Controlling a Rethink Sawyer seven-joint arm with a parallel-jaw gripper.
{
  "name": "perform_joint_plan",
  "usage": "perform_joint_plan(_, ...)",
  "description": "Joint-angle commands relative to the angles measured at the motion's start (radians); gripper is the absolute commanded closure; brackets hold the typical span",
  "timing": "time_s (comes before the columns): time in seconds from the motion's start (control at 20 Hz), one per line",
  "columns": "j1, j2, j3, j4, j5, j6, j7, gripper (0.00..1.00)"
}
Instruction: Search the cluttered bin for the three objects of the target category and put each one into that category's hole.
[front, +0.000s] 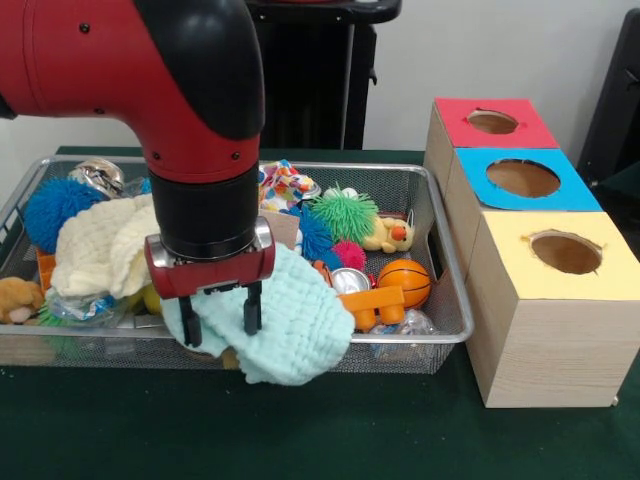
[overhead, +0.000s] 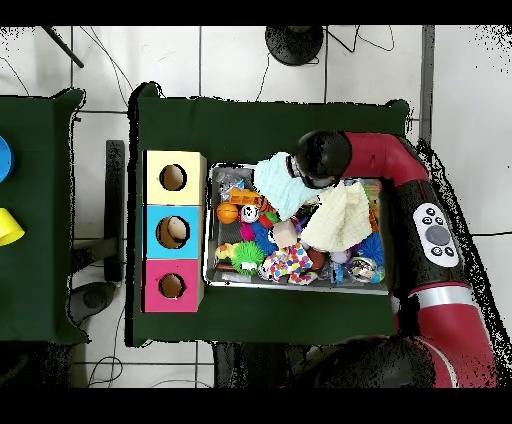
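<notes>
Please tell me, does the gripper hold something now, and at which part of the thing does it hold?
No, it holds nothing yet. The gripper is open over the light mint-green cloth, at its upper left edge, over the front of the wire bin.

Your gripper (front: 218, 318) hangs low over the wire bin (front: 445, 255), its fingers open over the pale green cloth (front: 295, 325) draped over the near rim. Toys crowd the bin floor, leaving you little bare mesh. Beside it, the red hole (front: 492, 122), blue hole (front: 523, 178) and yellow hole (front: 566, 252) stand open from above.
</notes>
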Motion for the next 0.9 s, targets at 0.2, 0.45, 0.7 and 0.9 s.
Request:
perform_joint_plan(0.2, -0.033, -0.007, -0.036, 0.055, -0.040, -0.053, -0.081, 0.00)
perform_joint_plan(0.45, -0.032, 0.002, -0.038, 0.030, -0.054, -0.054, -0.090, 0.00)
perform_joint_plan(0.7, -0.024, 0.020, -0.035, -0.021, -0.062, -0.023, -0.113, 1.00)
perform_joint_plan(0.9, -0.021, 0.026, -0.034, -0.038, -0.061, -0.007, -0.117, 1.00)
